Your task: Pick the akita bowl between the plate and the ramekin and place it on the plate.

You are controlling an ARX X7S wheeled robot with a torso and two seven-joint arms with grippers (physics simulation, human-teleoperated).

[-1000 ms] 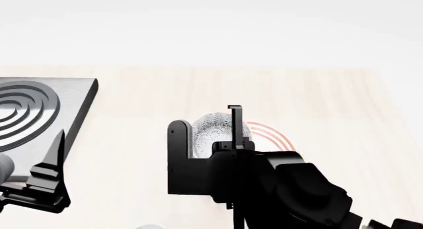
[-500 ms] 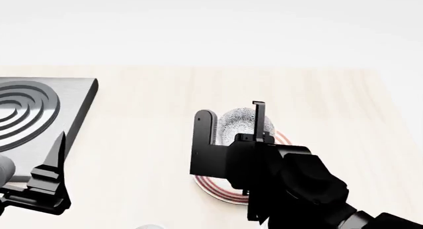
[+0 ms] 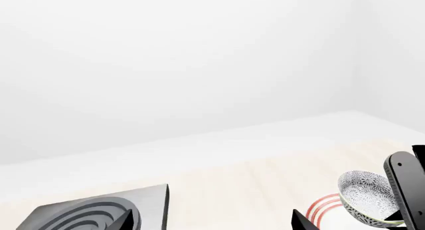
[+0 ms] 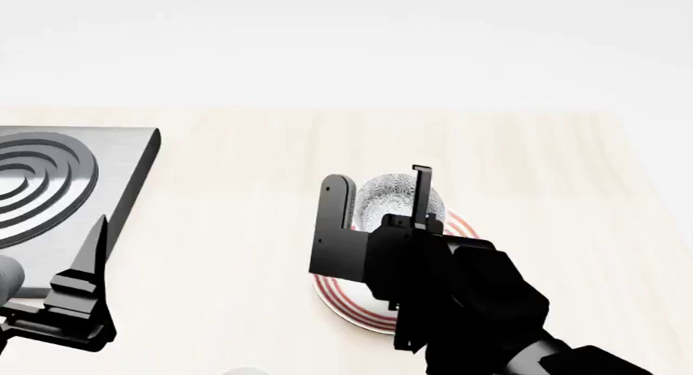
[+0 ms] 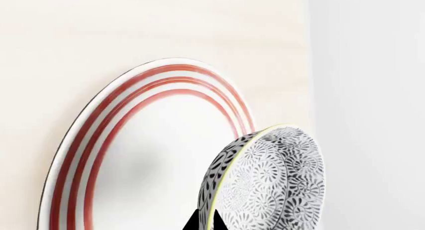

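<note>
Akita bowl [image 4: 395, 198] sits pinched by its rim between the two jaws of the right gripper [image 4: 379, 198], one broad finger on its outer side and the thin one just inside; the jaws are clamped on it, and it hangs tilted, mouth turned partly sideways rather than level, as the right wrist view makes plain. Directly beneath and a little to the near side lies the plate [image 4: 336, 298], its red rings showing around the black arm, so the bowl is over the plate's far portion and, by my reading, clear of its surface, though the gap is hard to judge. What the coming move turns on is just that: the plate lies straight down from the jaws, so a short lowering, with the wrist rolled back to bring the bowl's base flat, should seat it; released while tilted, it might roll off the rim. The left gripper [image 4: 92, 278] is well apart, idle beside the grey stove block [image 4: 65, 176], its fingers too cropped to tell their state. Only the ramekin's rim is visible, at the bottom edge of the head view.
</note>
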